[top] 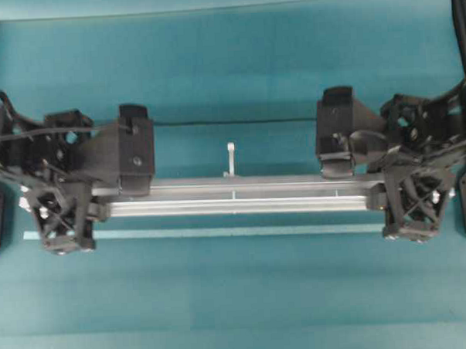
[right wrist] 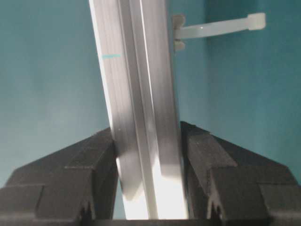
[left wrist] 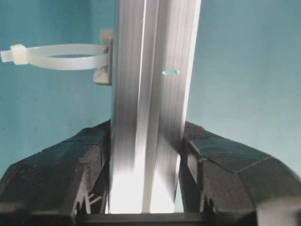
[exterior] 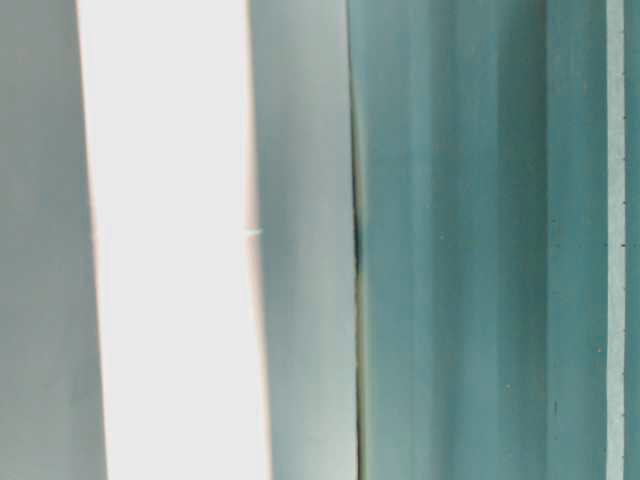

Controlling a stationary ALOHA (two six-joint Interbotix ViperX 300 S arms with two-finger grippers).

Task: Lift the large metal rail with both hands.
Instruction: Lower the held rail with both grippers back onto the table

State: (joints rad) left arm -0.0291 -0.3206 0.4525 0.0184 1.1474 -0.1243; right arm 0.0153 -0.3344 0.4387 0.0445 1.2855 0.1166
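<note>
Large metal rail [top: 242, 196]: rigid, smooth aluminium, likely weighty and slippery. Left gripper [left wrist: 146, 155] and right gripper [right wrist: 148, 155] each clamp one end; end grips suit a level lift.

Two hands [top: 61, 221] [top: 408, 209], one rail [top: 242, 196], perhaps one strip [top: 235, 231]

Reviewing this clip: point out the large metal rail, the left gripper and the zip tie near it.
large metal rail [top: 242, 196]: overhead view, mid-length.
left gripper [left wrist: 146, 183]: left wrist view, between fingertips, shut on rail.
zip tie [left wrist: 61, 56]: left wrist view, loop.

Silver grooved rail [top: 242, 196], white zip tie [left wrist: 56, 56], black latticed grippers, teal table [top: 238, 298].
</note>
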